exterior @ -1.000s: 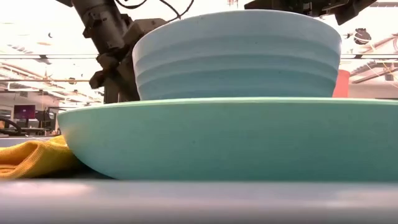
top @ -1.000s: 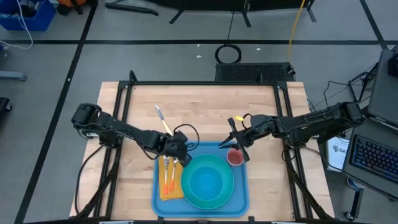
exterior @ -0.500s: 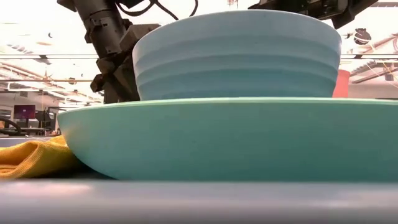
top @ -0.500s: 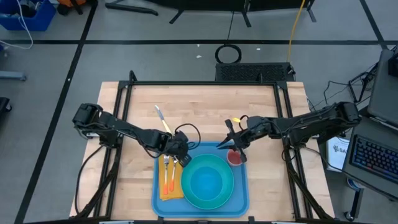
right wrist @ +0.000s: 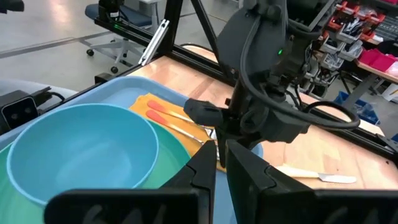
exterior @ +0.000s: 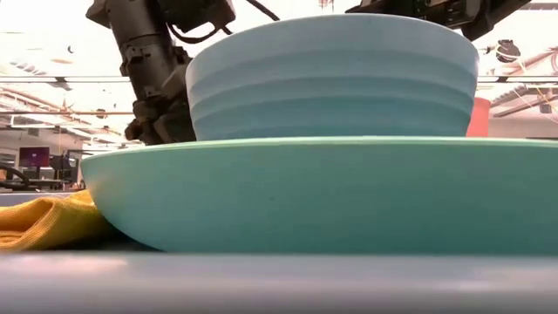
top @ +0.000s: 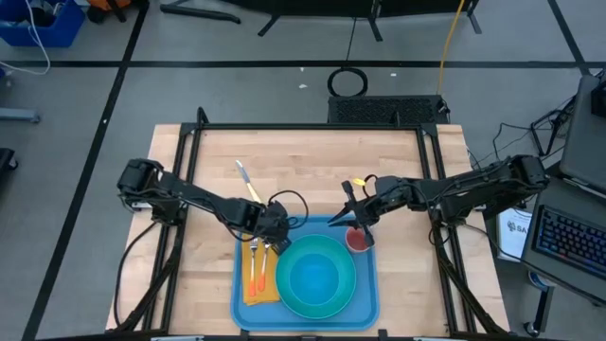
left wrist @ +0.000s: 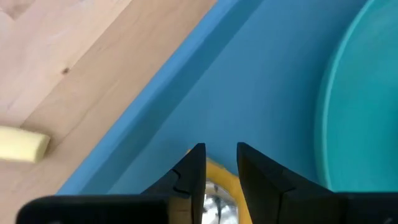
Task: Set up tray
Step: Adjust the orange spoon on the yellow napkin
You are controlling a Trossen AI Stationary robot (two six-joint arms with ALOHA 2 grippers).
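The light-blue tray [top: 367,308] lies at the table's near middle. On it stand a turquoise plate [top: 287,294] with a blue bowl [top: 315,279] in it, a red cup [top: 360,241] at the far right, and a yellow napkin [top: 248,292] with two orange-handled utensils [top: 256,270] at the left. My left gripper [top: 274,239] hangs over the utensils' metal ends, its fingers a narrow gap apart [left wrist: 219,165]. My right gripper [top: 352,220] is slightly open and empty just above the cup's far side. A yellow-handled knife [top: 248,184] lies on the table beyond the tray. My left gripper points down at the tray's far left corner. Between its fingers [left wrist: 196,168] show the napkin's edge [left wrist: 219,173] and a utensil's metal end [left wrist: 214,202]. I cannot tell whether the fingers touch either.
The bowl [exterior: 331,78] and plate [exterior: 331,192] fill the low view, the napkin [exterior: 44,218] beside them. Bare wood lies left, right and beyond the tray. A black frame runs along the table's edges. A keyboard [top: 573,242] stands off the table's right side.
My left gripper has come down a little over the tray's far left corner, staying above the utensils. My right gripper has kept still above the red cup. The things on the tray have kept still.
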